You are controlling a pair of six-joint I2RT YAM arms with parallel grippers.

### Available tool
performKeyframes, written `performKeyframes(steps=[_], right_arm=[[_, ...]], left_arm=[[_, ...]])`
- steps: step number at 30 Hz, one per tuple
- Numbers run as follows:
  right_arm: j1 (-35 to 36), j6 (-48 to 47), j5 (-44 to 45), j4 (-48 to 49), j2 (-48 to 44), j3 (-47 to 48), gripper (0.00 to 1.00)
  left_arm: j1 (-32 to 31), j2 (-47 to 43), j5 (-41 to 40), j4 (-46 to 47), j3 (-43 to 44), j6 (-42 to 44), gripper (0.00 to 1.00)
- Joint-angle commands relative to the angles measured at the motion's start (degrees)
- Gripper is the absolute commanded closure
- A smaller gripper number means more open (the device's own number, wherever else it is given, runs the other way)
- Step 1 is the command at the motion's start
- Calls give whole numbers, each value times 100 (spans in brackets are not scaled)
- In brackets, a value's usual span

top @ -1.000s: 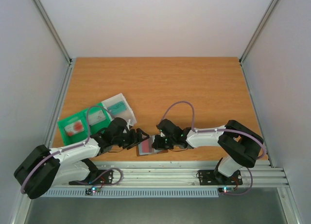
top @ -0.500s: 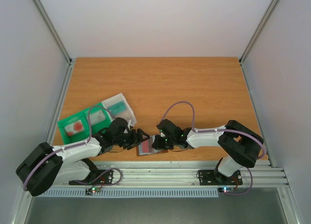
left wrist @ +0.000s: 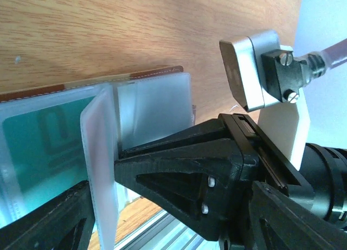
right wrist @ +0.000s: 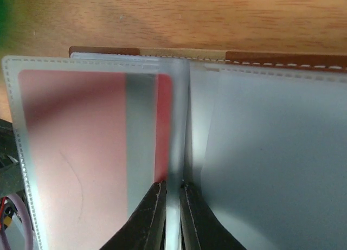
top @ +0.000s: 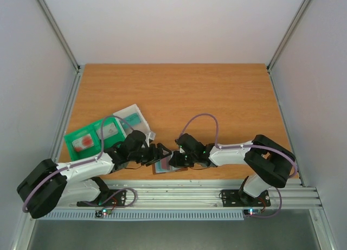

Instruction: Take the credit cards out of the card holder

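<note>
The brown card holder [top: 165, 166] lies open at the table's near edge, between both grippers. My right gripper [right wrist: 173, 188] is shut on a clear sleeve page [right wrist: 174, 147] and holds it upright. A red card [right wrist: 76, 147] sits in the sleeve to its left, and the sleeve to its right [right wrist: 271, 152] looks grey. In the left wrist view the same page [left wrist: 100, 168] stands on edge beside a teal card [left wrist: 43, 141] in its sleeve. My left gripper [left wrist: 168, 190] is open, with its fingers [left wrist: 51, 223] spread either side of the page and the right gripper's finger [left wrist: 184, 168].
A green tray [top: 73, 137] at the left holds two pale cards [top: 84, 143], one with a red blotch. A translucent box [top: 138, 113] with a teal card [top: 130, 120] lies behind it. The metal rail [top: 179, 196] runs just in front of the holder.
My left gripper has barely moved, still beside the holder. The holder's visible face has gone from red to partly teal. The right gripper has stayed in place.
</note>
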Motion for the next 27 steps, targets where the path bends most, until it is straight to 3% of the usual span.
performKeyframes(steps=[1,9,18,27], right_arm=[[35,6,211,-388,-176,-245,88],[35,76,339,-768,-820,-189,78],[35,43,288,-712,-724,-190,82],[35,46,97,-559,-437,-128,82]], left_arm=[[-52,-21,-82,124,125,-4,23],[-62,11,-67,501,26,-52,23],[-112,624,221,1592,-105,-341,23],[-125,61,-422,751,-201,-233,23]])
